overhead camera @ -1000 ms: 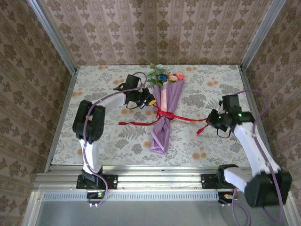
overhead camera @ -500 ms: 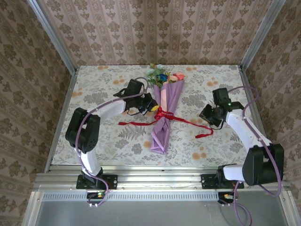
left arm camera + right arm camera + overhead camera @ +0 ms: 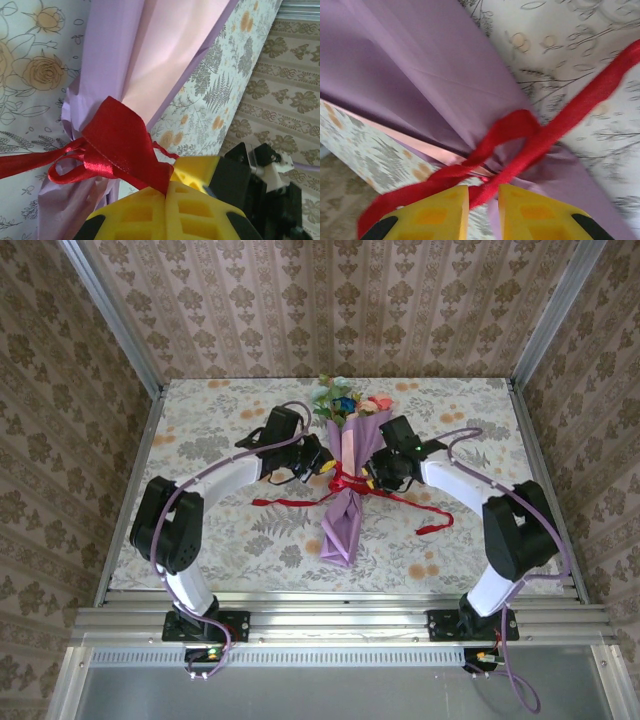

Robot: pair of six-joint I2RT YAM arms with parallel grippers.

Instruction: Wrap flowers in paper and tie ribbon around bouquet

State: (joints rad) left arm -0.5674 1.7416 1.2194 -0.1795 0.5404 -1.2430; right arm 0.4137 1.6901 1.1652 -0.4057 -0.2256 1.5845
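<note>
From above, the bouquet (image 3: pixel 345 502) lies near the middle of the table (image 3: pixel 200 530), with its flowers (image 3: pixel 343 400) toward the far edge and its narrow tip toward the near edge. The ribbon (image 3: pixel 300 502) is tied around its waist, and loose ends trail toward the left and right edges. The left tool (image 3: pixel 325 465) and right tool (image 3: pixel 371 480) sit on either side of the knot. The left wrist view adds what the top view is too small to show: the yellow fingers (image 3: pixel 150 215) are pressed together, pinching a ribbon loop between their tips. In the right wrist view, the fingers (image 3: pixel 440 210) stand slightly apart and a ribbon strand runs into the gap.
</note>
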